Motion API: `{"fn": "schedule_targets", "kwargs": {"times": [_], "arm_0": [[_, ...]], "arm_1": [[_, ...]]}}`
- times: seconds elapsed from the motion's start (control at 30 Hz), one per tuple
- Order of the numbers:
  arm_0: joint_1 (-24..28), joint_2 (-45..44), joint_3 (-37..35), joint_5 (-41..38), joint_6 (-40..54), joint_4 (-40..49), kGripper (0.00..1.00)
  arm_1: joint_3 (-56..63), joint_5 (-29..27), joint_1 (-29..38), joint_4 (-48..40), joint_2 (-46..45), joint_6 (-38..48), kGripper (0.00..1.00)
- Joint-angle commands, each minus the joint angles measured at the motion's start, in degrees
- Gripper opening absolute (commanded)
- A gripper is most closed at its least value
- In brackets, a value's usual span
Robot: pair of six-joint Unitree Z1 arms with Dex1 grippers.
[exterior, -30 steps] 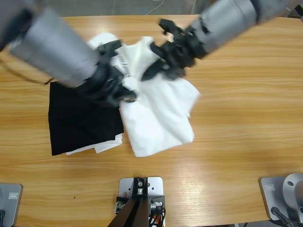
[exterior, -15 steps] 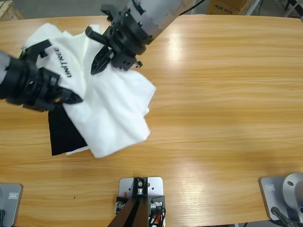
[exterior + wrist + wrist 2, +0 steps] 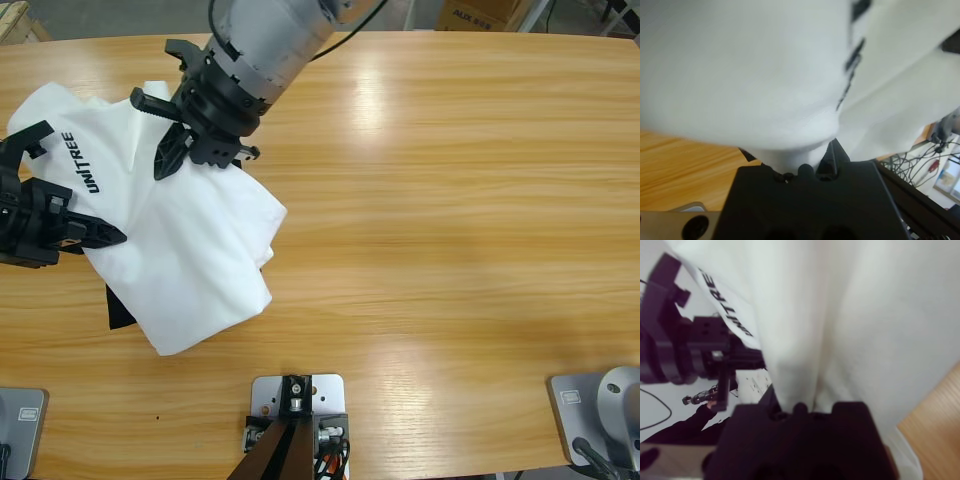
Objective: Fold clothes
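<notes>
My 2 pincers each pinch a gathered edge of the white T-shirt: the left pincer clamped at its lettered side, the right pincer clamped at its far edge. It hangs limp between them, its lower part draping over the black garment on the tabletop. I judge it light, soft and floppy, so grips belong at corners or hems, pulled taut.

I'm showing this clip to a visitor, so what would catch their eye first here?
The white T-shirt, stretched between two hands over the table's left part, its black lettering facing up. The left hand grips its left edge; the right hand pinches its top. A black garment peeks out underneath.
</notes>
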Motion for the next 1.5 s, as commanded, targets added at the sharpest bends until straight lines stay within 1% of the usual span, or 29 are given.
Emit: {"fn": "schedule_targets", "kwargs": {"times": [0.03,0.2,0.33,0.7,0.73,0.77,0.8,0.83,0.87,0.9,0.93,1.03,1.17,1.27,1.33,1.37,1.4,1.43,1.47,1.5], "arm_0": [[2.1,1.3,2.9,-1.2,1.5,-0.9,0.0],[6.6,0.9,4.2,-1.2,3.5,-0.5,0.0],[9.7,3.0,4.1,-1.6,6.4,-1.0,0.0],[12.0,9.2,4.8,-3.3,9.0,-1.8,0.0],[12.2,9.7,4.8,-3.3,9.1,-1.8,0.141],[12.4,10.0,4.8,-3.3,9.2,-1.8,0.388],[12.6,10.2,4.7,-3.2,9.2,-1.8,0.59],[12.8,10.3,4.6,-3.2,9.3,-2.0,0.786],[13.3,10.3,4.5,-3.2,9.5,-2.2,0.913],[13.9,10.2,4.2,-3.1,9.5,-2.3,0.973],[14.8,9.9,3.9,-3.0,9.5,-2.3,0.997],[16.0,9.0,3.0,-2.9,9.5,-2.7,1.0],[16.5,6.4,3.5,-2.5,9.5,-2.6,1.0],[17.8,1.1,3.9,-1.9,9.5,-2.4,1.0],[19.2,-4.7,2.4,-0.8,9.6,-2.1,1.0],[19.5,-7.7,1.0,0.0,10.2,-1.8,0.998],[19.5,-10.4,-0.6,0.4,11.0,-1.8,0.987],[19.6,-12.6,-2.1,0.4,11.5,-1.8,0.977],[19.5,-14.2,-3.1,0.4,11.6,-1.8,0.97],[19.5,-15.4,-3.7,0.4,11.8,-1.8,0.926]], "arm_1": [[-5.3,-0.6,0.5,1.8,7.9,0.4,0.0],[-5.9,-0.7,0.5,2.4,9.1,0.4,0.0],[-6.6,-1.2,0.5,3.1,9.9,0.3,0.0],[-7.6,-1.9,0.5,2.8,11.9,-0.5,0.0],[-7.7,-2.7,0.5,2.8,11.8,-0.6,0.0],[-7.7,-3.8,0.5,2.9,11.6,-0.6,0.064],[-7.9,-5.5,0.5,2.9,11.2,-0.6,0.572],[-8.0,-8.1,0.5,3.1,10.5,-0.6,0.903],[-8.4,-11.1,0.7,3.5,9.7,-0.6,0.976],[-8.7,-13.6,1.0,3.6,9.0,-0.6,0.997],[-9.1,-16.4,1.4,3.7,8.2,-0.6,1.0],[-11.8,-22.6,2.1,6.4,7.2,-0.6,1.0],[-13.3,-25.9,2.6,8.4,5.5,-0.6,1.0],[-13.4,-31.6,2.9,11.8,3.1,-0.6,1.0],[-13.4,-35.2,2.9,13.6,0.7,-1.6,0.995],[-13.4,-36.7,2.9,14.5,-1.0,-3.2,0.951],[-13.4,-38.0,2.9,15.4,-3.0,-5.5,0.865],[-13.4,-38.4,2.9,16.0,-5.3,-7.9,0.658],[-12.9,-38.2,2.9,16.0,-7.7,-9.5,0.428],[-11.4,-37.8,2.9,16.0,-10.0,-10.8,0.205]]}}
